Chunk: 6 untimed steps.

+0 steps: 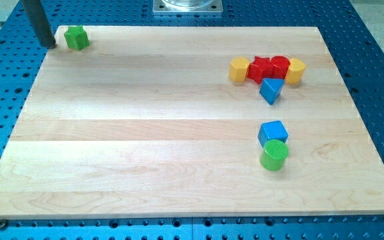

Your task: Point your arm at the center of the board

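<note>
The wooden board (152, 133) fills most of the view. My tip (49, 45) is at the board's top left corner, just off its left edge, a short way left of a green block (77, 38). At the upper right a row of blocks touches side to side: a yellow block (239, 69), a red star-like block (261, 68), a red block (280, 66) and a second yellow block (295, 70). A blue triangular block (271, 90) sits just below this row. Lower right, a blue cube (273, 133) touches a green cylinder (274, 155) below it.
A blue perforated table (379, 80) surrounds the board. The arm's metal base (188, 7) shows at the view's top centre.
</note>
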Each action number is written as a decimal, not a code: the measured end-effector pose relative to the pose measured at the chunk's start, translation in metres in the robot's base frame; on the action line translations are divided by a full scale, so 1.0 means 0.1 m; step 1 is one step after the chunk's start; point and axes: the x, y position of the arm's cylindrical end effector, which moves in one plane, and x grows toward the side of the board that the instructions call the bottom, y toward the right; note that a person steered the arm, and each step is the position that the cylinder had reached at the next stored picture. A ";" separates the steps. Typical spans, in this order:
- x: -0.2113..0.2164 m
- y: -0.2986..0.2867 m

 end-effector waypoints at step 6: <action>1.28 1.15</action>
